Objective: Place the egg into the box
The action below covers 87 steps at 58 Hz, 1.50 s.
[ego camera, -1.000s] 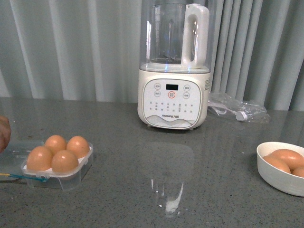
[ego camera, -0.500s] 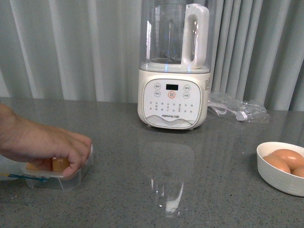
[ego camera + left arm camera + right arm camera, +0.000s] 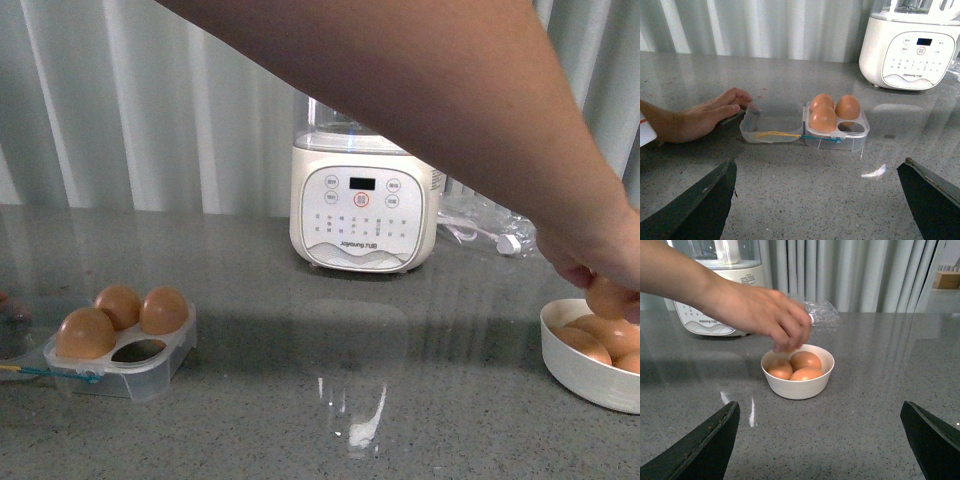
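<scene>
Clear plastic four-cell egg box (image 3: pixel 150 378) sits left on speckled grey countertop (image 3: pixel 330 440), lid open: three smooth brown eggs (image 3: pixel 85 333), front-right cell empty. Round white bowl (image 3: pixel 797 387), right: three loose eggs (image 3: pixel 805 360), bare hand (image 3: pixel 765 315) pinching a fourth egg (image 3: pixel 610 297) above. Left gripper (image 3: pixel 817 164), right gripper (image 3: pixel 818 405): jaws wide apart.
</scene>
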Available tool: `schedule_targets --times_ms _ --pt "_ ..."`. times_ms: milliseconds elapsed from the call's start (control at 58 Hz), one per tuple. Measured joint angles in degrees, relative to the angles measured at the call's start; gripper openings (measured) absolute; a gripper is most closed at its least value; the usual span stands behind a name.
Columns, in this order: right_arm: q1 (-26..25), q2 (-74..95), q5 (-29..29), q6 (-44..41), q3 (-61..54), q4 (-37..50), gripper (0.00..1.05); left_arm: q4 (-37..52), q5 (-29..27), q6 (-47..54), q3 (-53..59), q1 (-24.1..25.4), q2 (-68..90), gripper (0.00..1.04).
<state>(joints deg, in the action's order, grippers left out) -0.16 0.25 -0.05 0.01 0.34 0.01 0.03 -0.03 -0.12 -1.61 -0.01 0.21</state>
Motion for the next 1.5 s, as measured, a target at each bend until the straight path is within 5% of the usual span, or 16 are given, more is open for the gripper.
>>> schedule_targets --times_ms 1500 --pt "0.0 0.0 0.0 0.0 0.0 0.0 0.97 0.0 0.0 0.0 0.0 0.0 0.0 0.98"
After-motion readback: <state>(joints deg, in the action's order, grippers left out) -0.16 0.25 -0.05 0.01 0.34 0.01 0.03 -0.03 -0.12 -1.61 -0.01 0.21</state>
